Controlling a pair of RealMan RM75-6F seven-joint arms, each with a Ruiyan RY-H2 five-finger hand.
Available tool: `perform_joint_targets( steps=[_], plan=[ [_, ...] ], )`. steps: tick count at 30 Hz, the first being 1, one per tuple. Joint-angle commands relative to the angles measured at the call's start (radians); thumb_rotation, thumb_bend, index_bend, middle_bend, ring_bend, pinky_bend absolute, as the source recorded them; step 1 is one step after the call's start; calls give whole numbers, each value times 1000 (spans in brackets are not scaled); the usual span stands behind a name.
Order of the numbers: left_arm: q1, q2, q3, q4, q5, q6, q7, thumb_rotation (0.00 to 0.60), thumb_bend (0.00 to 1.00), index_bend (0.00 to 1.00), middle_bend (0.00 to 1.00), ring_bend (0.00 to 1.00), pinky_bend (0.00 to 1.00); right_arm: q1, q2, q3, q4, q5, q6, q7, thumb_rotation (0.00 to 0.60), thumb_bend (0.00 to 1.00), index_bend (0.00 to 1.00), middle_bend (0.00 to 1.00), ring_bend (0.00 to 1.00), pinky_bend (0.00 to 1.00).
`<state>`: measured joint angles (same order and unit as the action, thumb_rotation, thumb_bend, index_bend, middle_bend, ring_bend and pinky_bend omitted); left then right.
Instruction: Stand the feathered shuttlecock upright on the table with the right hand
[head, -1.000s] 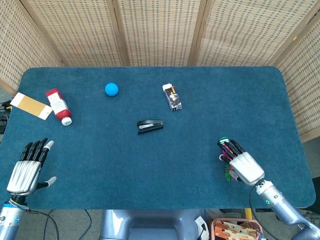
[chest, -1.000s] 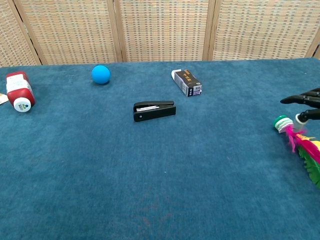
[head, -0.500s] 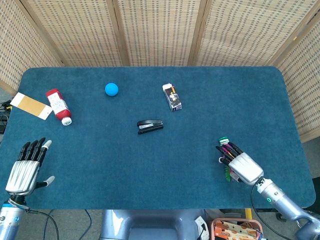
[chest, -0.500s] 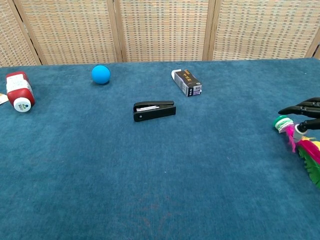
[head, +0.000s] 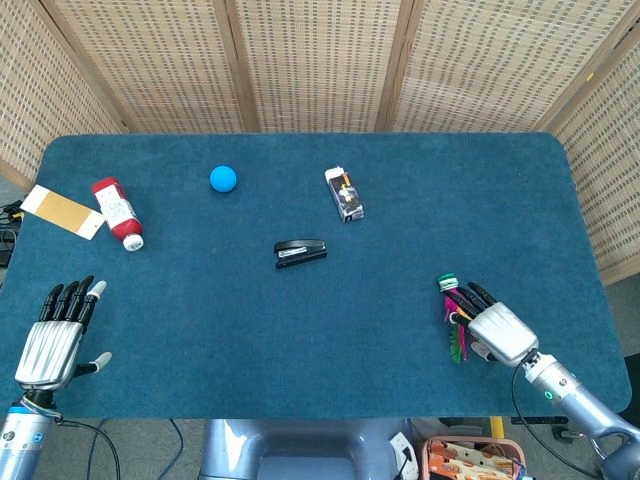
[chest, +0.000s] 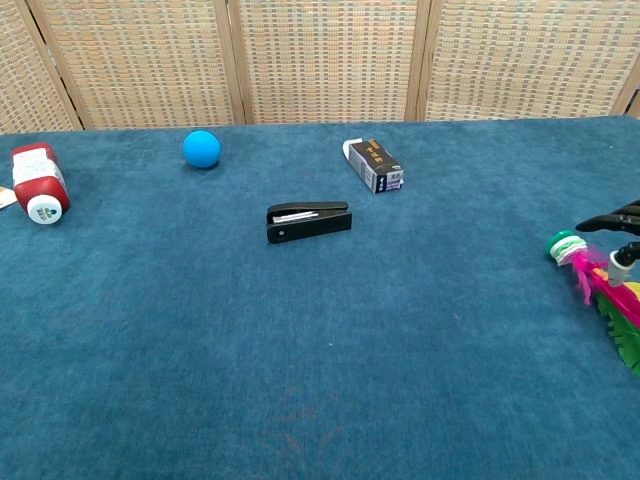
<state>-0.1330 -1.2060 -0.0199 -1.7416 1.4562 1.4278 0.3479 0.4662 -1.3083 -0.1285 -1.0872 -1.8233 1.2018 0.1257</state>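
Right robot hand (head: 495, 330) lies at the lower right of the frame, fingers spread beside and partly over the one feathered shuttlecock (head: 454, 318), gripping nothing. That shuttlecock lies flat on the blue worktop (head: 400, 260), green base (chest: 563, 243) pointing away, near the right and front edges. Left robot hand (head: 55, 335) rests open at lower left. Well apart sit one black stapler (head: 301, 251), one small box (head: 344, 194), one blue ball (head: 223, 178) and one red bottle (head: 117, 212), leaving broad bare cloth between.
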Motion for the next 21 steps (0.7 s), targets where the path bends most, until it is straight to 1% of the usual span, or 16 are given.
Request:
perform_joint_targets(
  steps=[1,7,11,21],
  plan=[
    [0,-1,0,1,0,0,2,600,38,0,0,0,0,1,-1,-3,4,6,-5,6,600,292,317,0,0,0],
    [-1,-2,0,1,0,-2,4,600,38,0,0,0,0,3,-5,-11,11,10,-16,13,600,292,327,0,0,0],
    [-1,-2,0,0,-2,-1,3,600,38,0,0,0,0,3,-15,-16,22,18,-25,23,600,292,356,0,0,0],
    [-2,-1,-1,0,-2,-2,-1,600,38,0,0,0,0,2,-44,-22,51,16,-7,45,600,292,392,1,0,0]
  ],
)
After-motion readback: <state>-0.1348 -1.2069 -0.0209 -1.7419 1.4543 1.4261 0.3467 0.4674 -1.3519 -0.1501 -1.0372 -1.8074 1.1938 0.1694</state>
